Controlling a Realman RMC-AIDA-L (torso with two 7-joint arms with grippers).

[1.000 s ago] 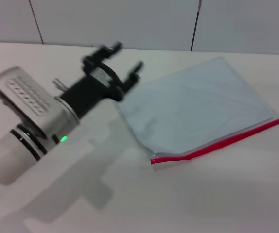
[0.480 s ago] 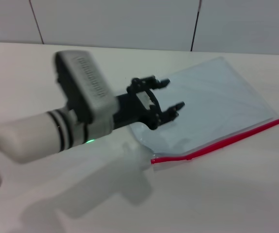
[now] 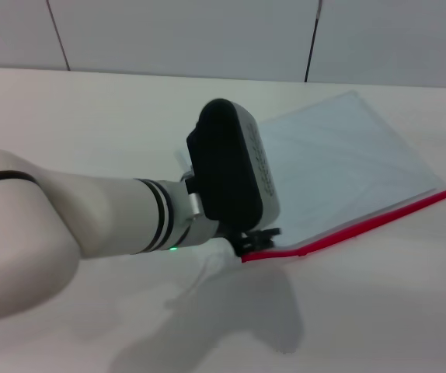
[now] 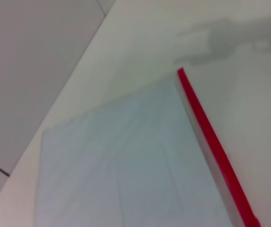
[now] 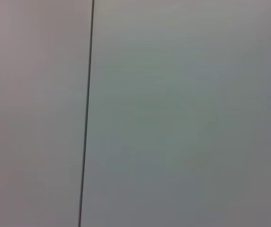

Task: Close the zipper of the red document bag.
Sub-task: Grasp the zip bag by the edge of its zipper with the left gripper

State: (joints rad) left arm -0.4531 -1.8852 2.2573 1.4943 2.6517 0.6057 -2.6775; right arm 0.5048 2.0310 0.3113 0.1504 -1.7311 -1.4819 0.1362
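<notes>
One red document bag (image 3: 332, 171) lies flat on the pale worktop (image 3: 91, 116), its long zipper (image 3: 355, 225) edge nearest the robot and running up toward the right. One left tool (image 3: 256, 239) sits low at the near, left-hand end of that red strip, mostly hidden under its own wrist housing; only dark finger tips show just beside the corner, so I cannot tell how far they are parted or whether they have hold of anything. One right tool is out of sight in the head view, and its wrist camera shows only a plain wall with a seam.

The main risk, as I judge it, is that the bag is light and nothing pins it: a pull along the strip could drag or swivel the whole pouch across the worktop rather than run the slider. The slider itself is too small to pick out, so a pinch could land on bare strip or plastic film and slip off.
</notes>
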